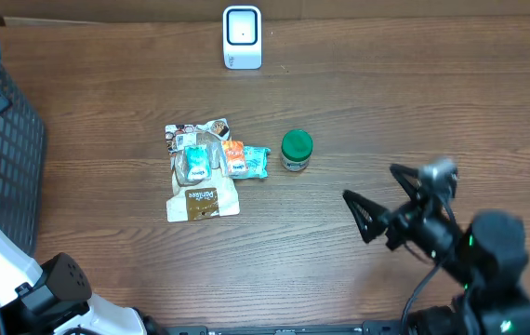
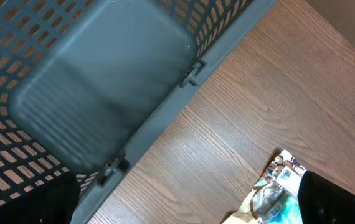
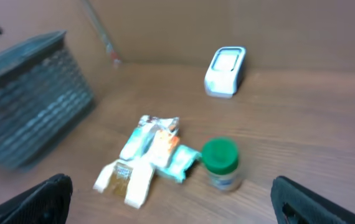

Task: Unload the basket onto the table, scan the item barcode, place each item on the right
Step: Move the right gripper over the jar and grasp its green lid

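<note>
Green-lidded jar (image 1: 297, 150) stands upright on the wooden table (image 1: 386, 93), just right of a heap of snack packets (image 1: 205, 172). Its label is too small overhead and blurred in the right wrist view, so a barcode cannot be made out; the packets overlap and partly hide one another. The white scanner (image 1: 243, 37) sits well apart at the far edge. The right gripper (image 1: 370, 182) hovers near the jar, jaws wide, holding nothing. The left gripper (image 2: 185, 180) shows only dark fingertips at the frame's lower corners, spread wide, beside the grey basket (image 2: 103, 81), which the frame cuts off.
</note>
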